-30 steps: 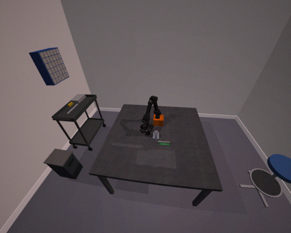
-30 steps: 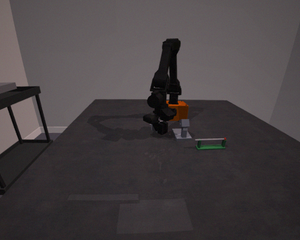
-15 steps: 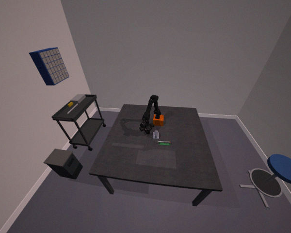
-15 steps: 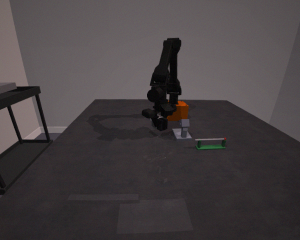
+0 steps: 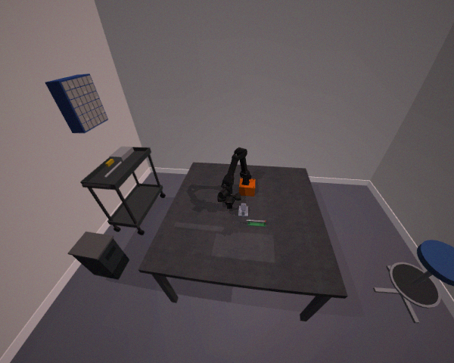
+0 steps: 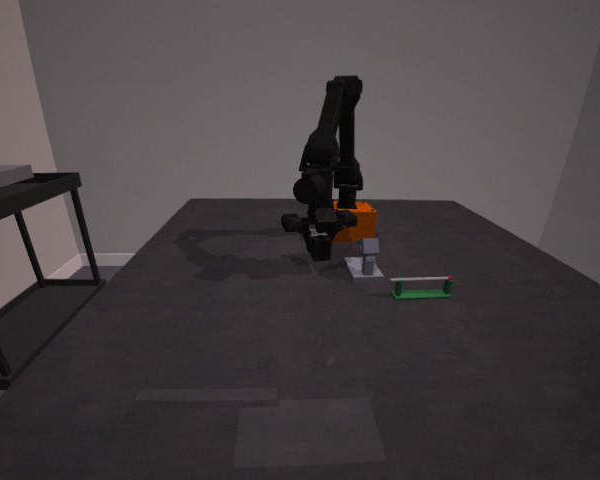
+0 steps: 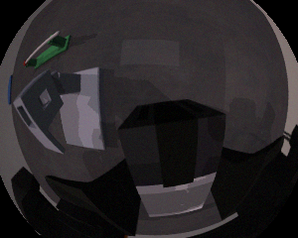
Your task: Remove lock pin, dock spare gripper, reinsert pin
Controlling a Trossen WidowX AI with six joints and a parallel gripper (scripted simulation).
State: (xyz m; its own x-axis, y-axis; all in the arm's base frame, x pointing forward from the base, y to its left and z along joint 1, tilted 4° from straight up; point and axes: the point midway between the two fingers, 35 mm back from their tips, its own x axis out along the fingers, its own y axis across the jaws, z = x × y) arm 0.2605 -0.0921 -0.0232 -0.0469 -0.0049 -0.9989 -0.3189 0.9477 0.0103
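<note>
My gripper [image 5: 229, 198] [image 6: 319, 231] [image 7: 168, 149] is shut on the spare gripper [image 5: 229, 205] [image 6: 320, 249] [image 7: 176, 154], a black block with a pale grey band between my fingers. It is held above the table, left of the mount in the top and exterior views. The grey mount [image 5: 243, 206] [image 6: 369, 246] [image 7: 32, 106] stands on its pale base plate [image 6: 359, 271] [image 7: 84, 116]; a square opening shows in its tilted head, with no pin through it. The pale lock pin [image 5: 254, 220] [image 6: 422, 279] [image 7: 41, 45] with a red end lies across the green rack [image 5: 256, 224] [image 6: 420, 295] [image 7: 51, 53]. The spare gripper's spigot cannot be made out.
The orange block [image 5: 247, 188] [image 6: 365, 222] stands by the arm's base, behind the mount. The green rack is in front and to the right of the mount in the top and exterior views. A dark cart [image 5: 119, 168] [image 6: 31, 193] stands beyond the table's left edge.
</note>
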